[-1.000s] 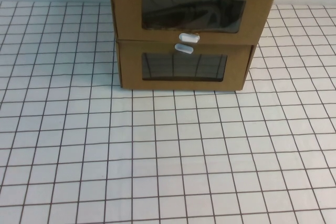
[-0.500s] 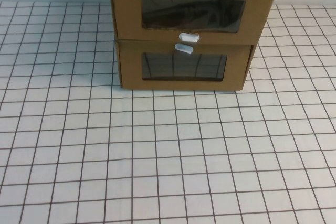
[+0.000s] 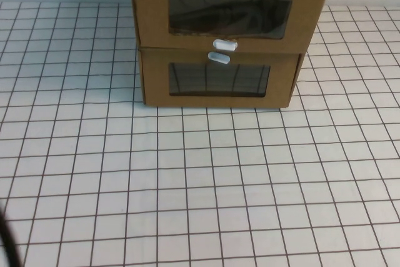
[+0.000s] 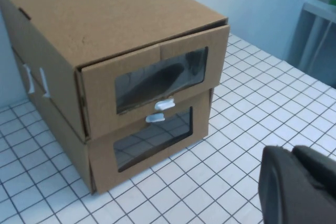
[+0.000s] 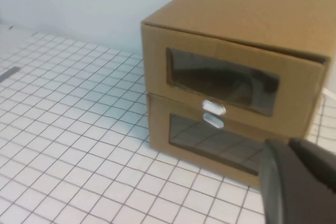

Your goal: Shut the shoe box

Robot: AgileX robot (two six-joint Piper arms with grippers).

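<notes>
The shoe box (image 3: 230, 15) is the upper of two stacked brown cardboard boxes at the table's far middle, with a dark window and a white tab (image 3: 225, 45) at its front's lower edge. In the left wrist view (image 4: 157, 77) its drawer front stands slightly out from the shell. It also shows in the right wrist view (image 5: 226, 80). My left gripper (image 4: 291, 155) is shut and empty, high over the table, well in front of the boxes. My right gripper (image 5: 290, 144) is shut and empty, also back from the boxes. Neither gripper shows in the high view.
The lower windowed box (image 3: 219, 79) has its white tab (image 3: 219, 58) at the front's upper edge, just under the shoe box's tab. The white gridded table (image 3: 200, 186) spreads in front. A dark sliver (image 3: 6, 242) sits at the high view's lower left edge.
A dark arm above the box top one second ago has left the high view. A dark sliver has come in at the lower left edge. The boxes have not moved.
</notes>
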